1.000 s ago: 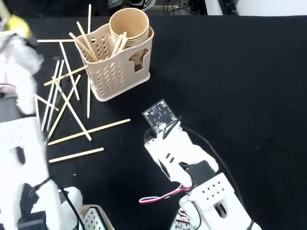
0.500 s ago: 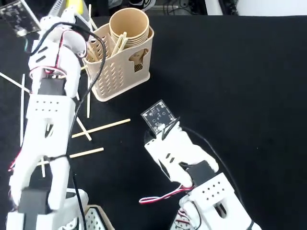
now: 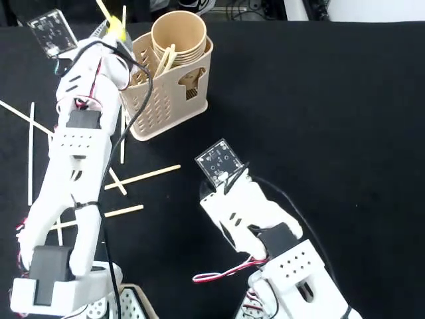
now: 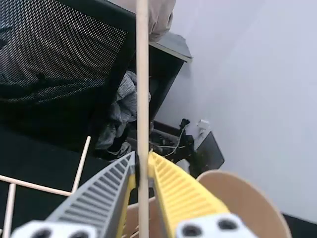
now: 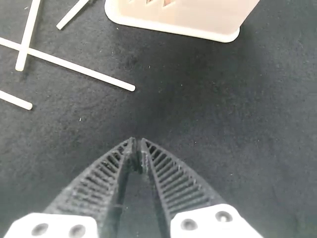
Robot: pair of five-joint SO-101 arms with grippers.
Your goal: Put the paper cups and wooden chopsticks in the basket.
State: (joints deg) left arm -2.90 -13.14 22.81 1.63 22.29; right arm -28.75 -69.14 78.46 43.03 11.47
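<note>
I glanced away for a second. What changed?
The left arm swung from the table's left edge to the basket, its gripper shut on a chopstick. A few loose chopsticks farther left came into view. The right arm, basket and cups stayed put.

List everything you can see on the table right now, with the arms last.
basket: one, beige, upright at the far side of the table.
paper cups: a nested stack, count unclear, tan, inside the basket.
chopsticks in basket: at least two, pale wood, beside the cups.
loose chopsticks: at least five, pale wood, lying on the table around the left arm, some partly under it.
held chopstick: one, pale wood, up by the basket.
table: one, black.
left claw: yellow and grey, shut on the held chopstick.
right claw: black, shut, empty, over bare table in front of the basket.
</note>
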